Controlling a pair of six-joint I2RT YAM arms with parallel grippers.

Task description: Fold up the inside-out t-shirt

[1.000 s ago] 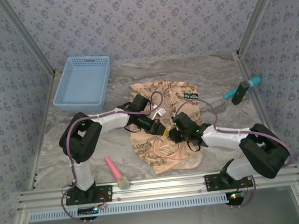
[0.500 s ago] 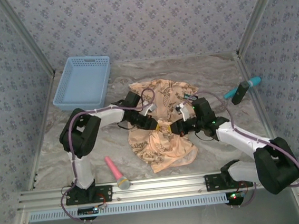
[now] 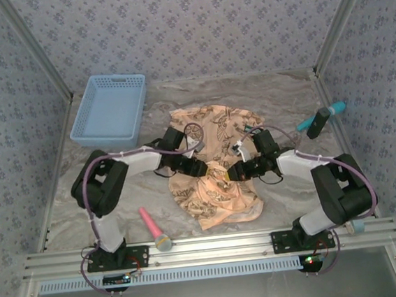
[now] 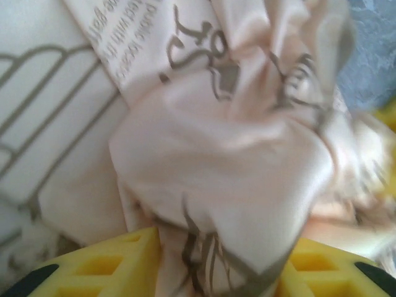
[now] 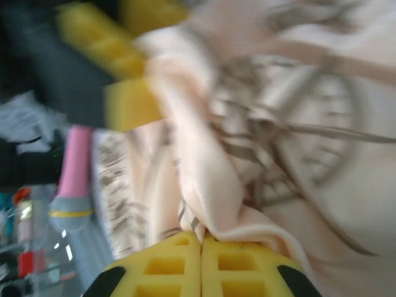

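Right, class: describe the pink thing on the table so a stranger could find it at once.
Start at the near edge of the table, by the base of the left arm. Between it and the t-shirt lies a stick with a grey, yellow-banded head, like a microphone. It alone is pink: the basket is blue.

A robot lab cell. Aluminium rails (image 3: 214, 245) edge a marbled tabletop (image 3: 284, 91) walled by patterned panels (image 3: 186, 23), with left arm (image 3: 107, 189) and right arm (image 3: 339, 194) bolted on
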